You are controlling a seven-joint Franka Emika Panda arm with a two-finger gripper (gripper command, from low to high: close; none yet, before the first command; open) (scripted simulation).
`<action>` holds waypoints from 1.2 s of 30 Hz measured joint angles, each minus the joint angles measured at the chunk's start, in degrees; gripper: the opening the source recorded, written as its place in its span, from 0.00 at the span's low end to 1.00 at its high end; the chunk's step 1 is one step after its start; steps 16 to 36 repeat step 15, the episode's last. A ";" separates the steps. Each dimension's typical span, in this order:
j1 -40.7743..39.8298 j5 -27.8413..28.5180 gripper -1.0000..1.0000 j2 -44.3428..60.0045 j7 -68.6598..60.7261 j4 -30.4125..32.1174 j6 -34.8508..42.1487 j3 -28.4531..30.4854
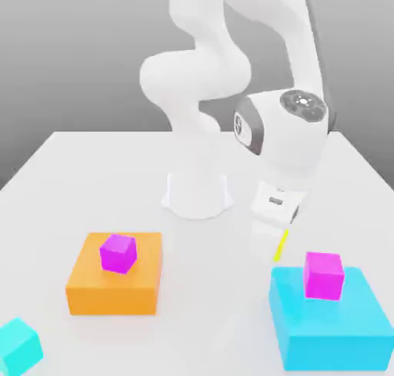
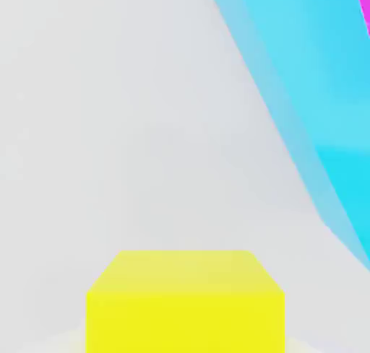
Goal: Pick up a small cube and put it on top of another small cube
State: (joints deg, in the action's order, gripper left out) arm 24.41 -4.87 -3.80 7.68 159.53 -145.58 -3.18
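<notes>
The small cube (image 2: 185, 301) is plain bright yellow and lies close under the hand in the hand view. In the exterior view it is a thin yellow sliver (image 1: 281, 245) at the tips of my gripper (image 1: 271, 247). The gripper is low over the table, right of centre in the exterior view, just behind the big cyan block (image 1: 331, 321), and is shut on the cube. The hand hides most of the cube from the exterior view. I cannot tell whether the cube rests on the table or is just off it.
A magenta cube (image 1: 323, 274) sits on the big cyan block (image 2: 311, 92), close beside the hand. A big orange block (image 1: 115, 286) on the exterior view's left carries another magenta cube (image 1: 118, 253). A small cyan cube (image 1: 17, 345) lies at the front left. The arm's base (image 1: 198, 194) stands behind.
</notes>
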 joint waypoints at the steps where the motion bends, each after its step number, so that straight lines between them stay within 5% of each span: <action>1: 0.12 0.14 0.00 -0.58 1.60 -1.85 2.49 -0.16; 5: 0.07 1.12 0.00 -3.44 8.33 -9.78 11.01 -0.91; 11: -1.34 4.23 0.00 0.78 11.83 -11.20 0.48 -1.28; 12: -1.28 4.50 1.00 2.37 12.03 -10.84 -1.56 -1.18; 36: -1.31 4.49 1.00 2.37 12.03 -10.84 -1.56 -1.18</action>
